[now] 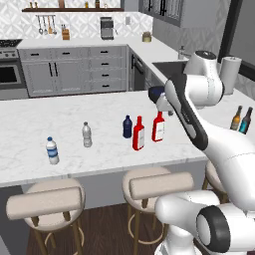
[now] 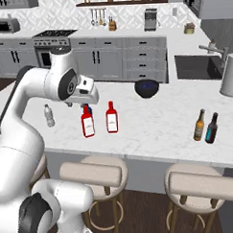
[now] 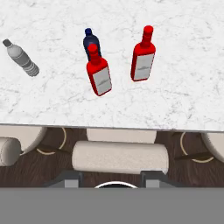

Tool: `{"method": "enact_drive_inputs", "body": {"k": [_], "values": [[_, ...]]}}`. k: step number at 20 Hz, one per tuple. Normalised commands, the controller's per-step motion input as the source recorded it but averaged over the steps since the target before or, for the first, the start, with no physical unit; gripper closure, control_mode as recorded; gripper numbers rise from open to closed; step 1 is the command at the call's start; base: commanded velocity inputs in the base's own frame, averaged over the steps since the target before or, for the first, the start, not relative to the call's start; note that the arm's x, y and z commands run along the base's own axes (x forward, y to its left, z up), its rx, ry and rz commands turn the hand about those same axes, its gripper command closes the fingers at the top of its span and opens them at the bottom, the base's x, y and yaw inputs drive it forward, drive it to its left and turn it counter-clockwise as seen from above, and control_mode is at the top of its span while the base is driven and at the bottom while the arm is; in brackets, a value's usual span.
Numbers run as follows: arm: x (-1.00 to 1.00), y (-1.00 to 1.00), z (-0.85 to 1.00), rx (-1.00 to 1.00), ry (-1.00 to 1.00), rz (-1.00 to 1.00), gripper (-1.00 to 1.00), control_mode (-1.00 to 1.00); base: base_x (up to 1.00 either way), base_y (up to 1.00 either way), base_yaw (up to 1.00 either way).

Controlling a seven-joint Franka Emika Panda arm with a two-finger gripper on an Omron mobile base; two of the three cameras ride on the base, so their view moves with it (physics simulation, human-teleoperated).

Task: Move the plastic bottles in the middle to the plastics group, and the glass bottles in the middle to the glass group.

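1. In the left base view you see the white marble island counter point(image 1: 60, 119) with all the bottles standing upright, long axes vertical, caps up.
2. At the counter's middle stand two red glass bottles point(image 1: 139, 133) with white labels, and just behind the left one the shorter navy plastic bottle point(image 1: 127, 126).
3. Well to their left stand the two clear water bottles: the plain greyish one point(image 1: 87, 135) nearer the middle, the blue-and-white labelled one point(image 1: 52, 150) further left, near the front edge.
4. At the far right of that view you see the brown bottle point(image 1: 237, 118) and the dark teal bottle point(image 1: 245, 121), side by side, partly behind the arm.
5. The right base view shows that pair in full, well apart from the red ones, and a dark bowl point(image 2: 147, 88) further back on the counter.
6. In that view the left red bottle hides most of the navy bottle, and the labelled water bottle is out of frame.
7. The hand view looks down from above the front edge: the red bottles lean apart in perspective, the navy bottle touches the left red one's outline from behind, and padded stools point(image 3: 120, 156) show below.
8. The gripper point(image 3: 113, 179) hangs over the counter, above the red bottles; only the fingertip ends show, set apart with nothing between them, so you can take the jaws as wide and empty.
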Motion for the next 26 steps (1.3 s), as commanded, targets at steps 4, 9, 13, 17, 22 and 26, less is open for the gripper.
{"method": "enact_drive_inputs", "body": {"k": [4, 9, 13, 17, 22, 26], "values": [[-0.04, 0.00, -0.12, -0.02, 0.09, 0.00, -1.00, -1.00, 0.00, 0.00, 0.00], [-0.02, 0.13, -0.39, -0.12, 0.01, 0.00, -1.00, -1.00, 0.00, 0.00, 0.00], [0.10, 0.33, -0.37, -0.05, -0.13, 0.00, -1.00, -1.00, 0.00, 0.00, 0.00], [0.29, 0.27, -0.23, 0.00, -0.19, 0.01, -1.00, -1.00, 0.00, 0.00, 0.00], [0.37, 0.26, -0.16, 0.00, -0.07, 0.00, -1.00, -1.00, 0.00, 0.00, 0.00], [0.46, 0.29, -0.17, 0.00, 0.00, -0.07, -1.00, -1.00, 0.00, 0.00, 0.00]]}}
